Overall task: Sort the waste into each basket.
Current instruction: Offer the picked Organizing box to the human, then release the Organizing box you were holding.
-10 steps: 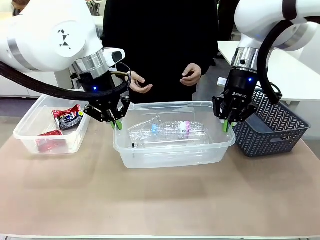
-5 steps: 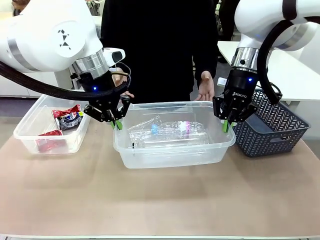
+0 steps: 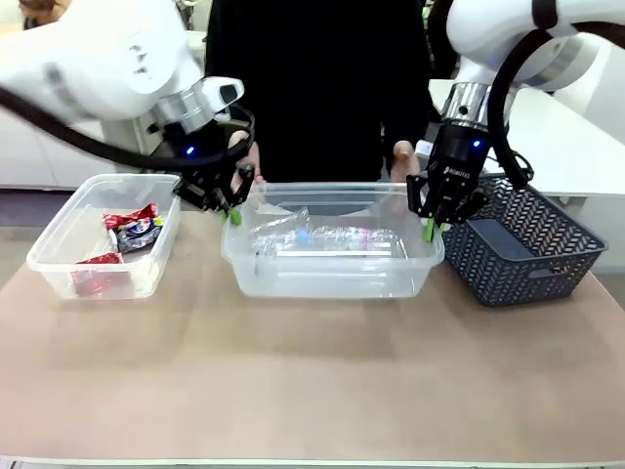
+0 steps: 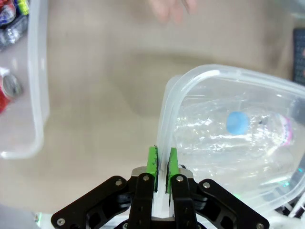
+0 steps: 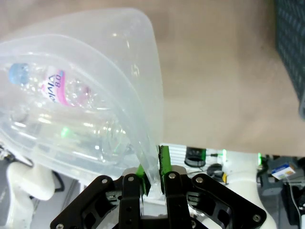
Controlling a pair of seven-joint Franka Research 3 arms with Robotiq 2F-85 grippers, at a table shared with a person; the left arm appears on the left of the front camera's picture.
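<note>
The left hand (image 3: 230, 209) was clamped tight on the rolled rim of the clear, colourless rectangular plastic tub (image 3: 332, 276) at the middle of the tan counter (image 3: 312, 381), gripping that tub's 9 o'clock end; in the left wrist view its green pads (image 4: 152, 162) pressed the thin wall from both sides near a rounded corner. The right hand (image 3: 431, 227) was closed just as tightly on the same tub's rim at the 3 o'clock end, and in the right wrist view the clear wall ran down between its green pads (image 5: 165, 160). Inside this tub lay crushed clear plastic bottles (image 3: 327, 240), one with a blue cap (image 4: 237, 122) and a pink-printed label (image 5: 57, 88). A second clear rectangular plastic tub (image 3: 59, 264) sat at 9 o'clock of the middle tub, apart from it, holding crumpled red, blue and silver wrappers or cans (image 3: 132, 231). A dark grey lattice-walled plastic basket (image 3: 532, 254) stood at 3 o'clock of the middle tub, just beside the right hand. A person in a black top (image 3: 317, 88) stood at 12 o'clock across the counter, with one of the person's hands (image 3: 402, 159) hanging just behind the tub's far rim, near the right robot hand; the other was partly hidden behind the left arm.
</note>
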